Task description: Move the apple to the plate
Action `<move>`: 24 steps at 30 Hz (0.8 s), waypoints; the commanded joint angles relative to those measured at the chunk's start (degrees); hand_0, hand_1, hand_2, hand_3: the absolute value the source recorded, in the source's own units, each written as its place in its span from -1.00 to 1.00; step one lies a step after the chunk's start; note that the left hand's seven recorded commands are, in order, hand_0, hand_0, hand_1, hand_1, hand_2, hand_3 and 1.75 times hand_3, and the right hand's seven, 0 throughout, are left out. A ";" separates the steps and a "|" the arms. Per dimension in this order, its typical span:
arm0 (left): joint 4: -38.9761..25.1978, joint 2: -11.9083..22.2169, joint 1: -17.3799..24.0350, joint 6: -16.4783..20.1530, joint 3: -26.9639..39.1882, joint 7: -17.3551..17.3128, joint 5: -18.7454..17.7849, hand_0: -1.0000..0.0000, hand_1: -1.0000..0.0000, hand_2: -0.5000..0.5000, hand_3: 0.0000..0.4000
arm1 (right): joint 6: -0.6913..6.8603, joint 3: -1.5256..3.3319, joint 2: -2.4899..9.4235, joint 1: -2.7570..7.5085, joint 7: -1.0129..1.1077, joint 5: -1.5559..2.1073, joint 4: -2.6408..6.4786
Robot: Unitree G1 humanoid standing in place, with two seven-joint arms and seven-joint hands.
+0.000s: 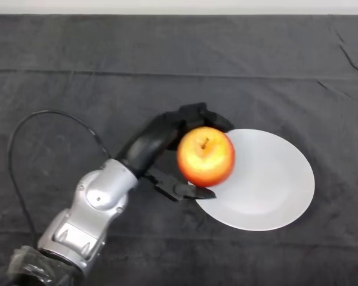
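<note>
The apple (206, 156), round and glossy, red blushing to yellow round its stem hollow, sits over the left rim of the plate (268, 185), clasped in the robot hand (167, 140), whose black fingers curl round it from the far side while the thumb hooks under its near side; whether the fruit touches the plate cannot be told. The plate is a plain white, smooth disc lying right of the counter's (59, 53) middle, toward its near edge. The counter is covered in a dark, matte, faintly creased cloth. No writing shows anywhere
</note>
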 commanded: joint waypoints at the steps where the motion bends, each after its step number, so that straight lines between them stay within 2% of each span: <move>1: -2.13 0.51 -4.00 0.34 -1.54 1.06 -1.44 -1.00 -1.00 0.00 1.00 | 0.28 -0.13 -0.70 0.56 -0.58 0.53 -2.49; 10: 3.74 -1.19 -8.60 -1.61 -7.56 3.61 -2.71 -1.00 -1.00 0.00 1.00 | 0.28 -0.15 -0.73 0.54 -0.56 0.55 -2.43; 24: 16.66 -2.62 -14.78 -7.69 -13.71 8.11 -2.46 -1.00 -1.00 0.00 1.00 | 0.27 -0.22 -0.88 0.47 -0.42 0.61 -2.12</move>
